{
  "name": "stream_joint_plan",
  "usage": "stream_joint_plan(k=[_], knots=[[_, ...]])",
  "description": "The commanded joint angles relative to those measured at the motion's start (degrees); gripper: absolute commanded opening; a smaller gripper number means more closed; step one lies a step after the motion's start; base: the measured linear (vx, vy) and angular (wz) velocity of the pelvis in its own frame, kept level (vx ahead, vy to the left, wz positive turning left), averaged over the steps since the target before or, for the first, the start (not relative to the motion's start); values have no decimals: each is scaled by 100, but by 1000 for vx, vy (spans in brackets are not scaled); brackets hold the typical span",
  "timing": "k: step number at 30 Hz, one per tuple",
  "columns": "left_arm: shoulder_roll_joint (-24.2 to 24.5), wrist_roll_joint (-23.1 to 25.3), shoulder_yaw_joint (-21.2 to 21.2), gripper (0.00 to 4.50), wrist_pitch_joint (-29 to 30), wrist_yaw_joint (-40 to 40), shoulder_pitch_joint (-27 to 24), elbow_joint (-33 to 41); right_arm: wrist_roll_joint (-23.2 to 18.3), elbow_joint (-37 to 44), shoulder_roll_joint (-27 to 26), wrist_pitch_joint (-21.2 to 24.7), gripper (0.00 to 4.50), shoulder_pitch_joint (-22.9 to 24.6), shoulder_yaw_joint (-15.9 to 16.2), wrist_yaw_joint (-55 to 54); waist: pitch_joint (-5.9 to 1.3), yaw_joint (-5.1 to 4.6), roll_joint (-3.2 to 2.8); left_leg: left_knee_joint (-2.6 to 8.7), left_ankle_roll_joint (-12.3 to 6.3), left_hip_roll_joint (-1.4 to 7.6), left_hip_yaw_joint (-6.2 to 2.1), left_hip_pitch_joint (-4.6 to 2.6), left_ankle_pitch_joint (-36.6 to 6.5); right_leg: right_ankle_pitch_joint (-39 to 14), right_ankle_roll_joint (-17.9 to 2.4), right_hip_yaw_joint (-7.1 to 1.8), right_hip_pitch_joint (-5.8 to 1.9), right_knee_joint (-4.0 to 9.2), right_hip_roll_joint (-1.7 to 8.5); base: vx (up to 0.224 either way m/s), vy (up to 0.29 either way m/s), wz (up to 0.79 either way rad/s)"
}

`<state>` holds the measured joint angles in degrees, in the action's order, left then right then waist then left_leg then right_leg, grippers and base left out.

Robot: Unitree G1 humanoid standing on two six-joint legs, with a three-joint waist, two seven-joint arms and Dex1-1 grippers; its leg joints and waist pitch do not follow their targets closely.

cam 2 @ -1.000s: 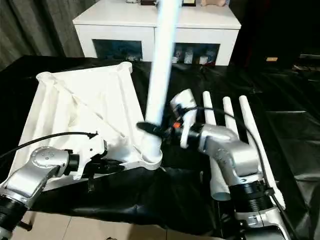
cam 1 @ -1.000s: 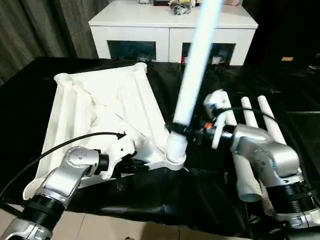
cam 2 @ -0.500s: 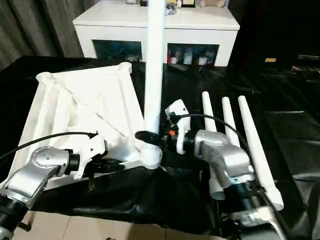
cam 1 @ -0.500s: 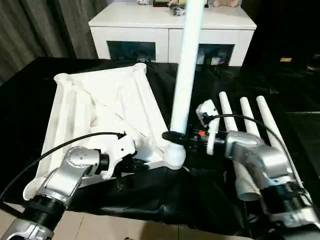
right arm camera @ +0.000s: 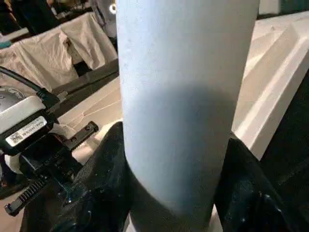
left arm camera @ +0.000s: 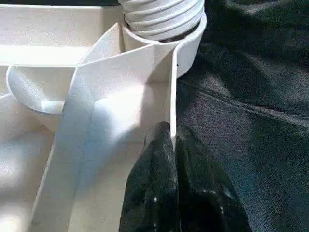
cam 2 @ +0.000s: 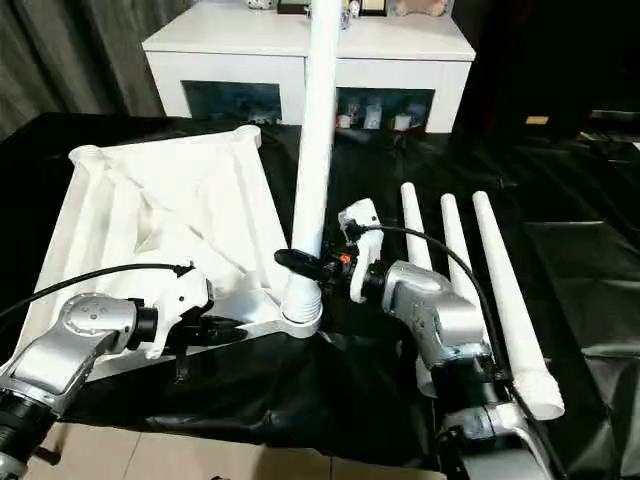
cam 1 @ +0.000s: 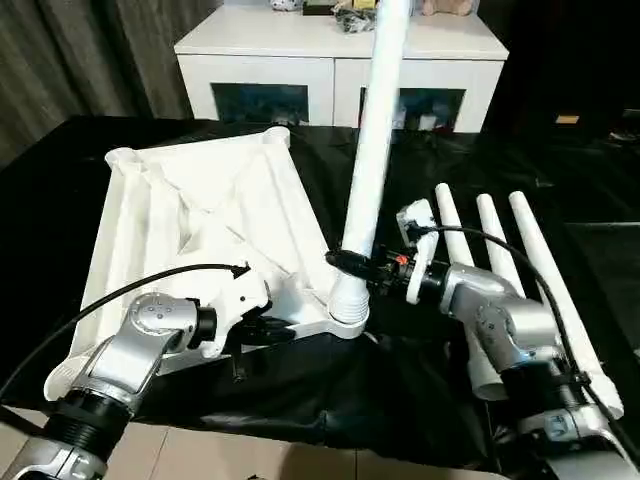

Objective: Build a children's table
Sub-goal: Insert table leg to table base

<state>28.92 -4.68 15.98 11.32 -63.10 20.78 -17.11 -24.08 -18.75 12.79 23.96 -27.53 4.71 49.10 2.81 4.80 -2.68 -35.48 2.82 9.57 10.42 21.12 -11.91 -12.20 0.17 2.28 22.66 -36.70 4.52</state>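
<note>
The right gripper (cam 1: pixel 352 266) jaws clamp the leg (cam 1: pixel 372 160), leaning toward one o'clock from the corner socket (cam 1: pixel 345 318); left gripper (left arm camera: pixel 172 145) jaws pinch the tabletop (cam 1: pixel 200 220) rim.

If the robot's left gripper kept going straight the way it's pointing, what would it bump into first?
Most likely the upright leg where it sits in the tabletop's corner socket. The left gripper, pinched on the tabletop's edge rib, points straight along that rib toward it.
</note>
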Motion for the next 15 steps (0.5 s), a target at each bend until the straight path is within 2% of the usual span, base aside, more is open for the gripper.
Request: stream_joint_plan(k=[1,2,4,5,7,8,9,10,12,13,14,15], knots=[[-81,-28,-76,0,-13,147,-25,-200,165,62,-5,-148,184,248,36,-82,-292,-32,52,560,96,343,-145,-74,-1425,-1676,-1095,-287,-153,554,412,0,0,0],[-88,-21,-90,0,-32,166,-7,-235,354,68,13,-390,184,361,122,-182,-288,-30,24,564,103,343,-146,-77,-1456,-1691,-1088,-287,-151,563,412,0,0,0],[-97,-23,-101,0,-34,165,22,-285,648,35,14,-783,183,550,273,-323,-290,-30,34,571,117,341,-152,-69,-1483,-1696,-1069,-283,-153,565,406,0,0,0],[-98,-24,-101,0,-33,164,23,-287,662,31,12,-805,183,561,281,-329,-269,-51,22,585,153,331,-156,-75,-1682,-1908,-1027,-281,-140,596,404,0,0,0],[-126,-37,-102,0,-15,160,43,-308,781,36,-119,-1163,182,823,282,-501,-258,-46,-52,599,212,341,-168,-108,-1914,-2208,-959,-289,-105,642,423,0,0,0],[-134,-40,-105,0,-16,160,47,-313,782,62,-171,-1248,182,893,246,-568,-253,-62,-48,628,228,342,-186,-110,-2052,-2302,-940,-283,-121,650,415,0,0,0],[-138,-39,-107,0,-20,159,50,-316,779,102,-209,-1322,182,967,212,-626,-263,-57,-93,639,244,344,-196,-115,-2072,-2293,-923,-281,-133,654,423,0,0,0],[-138,-38,-109,0,-26,156,55,-325,779,133,-235,-1376,182,1018,189,-669,-263,-78,-78,659,248,343,-197,-131,-2158,-2276,-915,-274,-128,669,408,0,0,0],[-132,-29,-117,0,-50,148,74,-357,872,203,-279,-1674,182,1182,159,-841,-249,-113,-109,685,284,341,-202,-165,-2370,-2301,-927,-273,-119,707,402,0,0,0],[-131,-27,-121,0,-62,146,80,-372,877,210,-291,-1721,182,1206,156,-863,-259,-117,-110,687,284,338,-207,-172,-2386,-2282,-938,-274,-129,699,405,0,0,0],[-128,-28,-124,0,-68,139,89,-387,892,217,-310,-1819,182,1246,140,-905,-266,-120,-136,688,281,337,-213,-172,-2365,-2226,-962,-275,-138,694,409,0,0,0],[-125,-26,-127,0,-75,133,100,-402,921,212,-324,-1955,182,1298,129,-949,-280,-130,-142,697,253,345,-203,-162,-2250,-1946,-1030,-274,-149,684,402,0,0,0]])
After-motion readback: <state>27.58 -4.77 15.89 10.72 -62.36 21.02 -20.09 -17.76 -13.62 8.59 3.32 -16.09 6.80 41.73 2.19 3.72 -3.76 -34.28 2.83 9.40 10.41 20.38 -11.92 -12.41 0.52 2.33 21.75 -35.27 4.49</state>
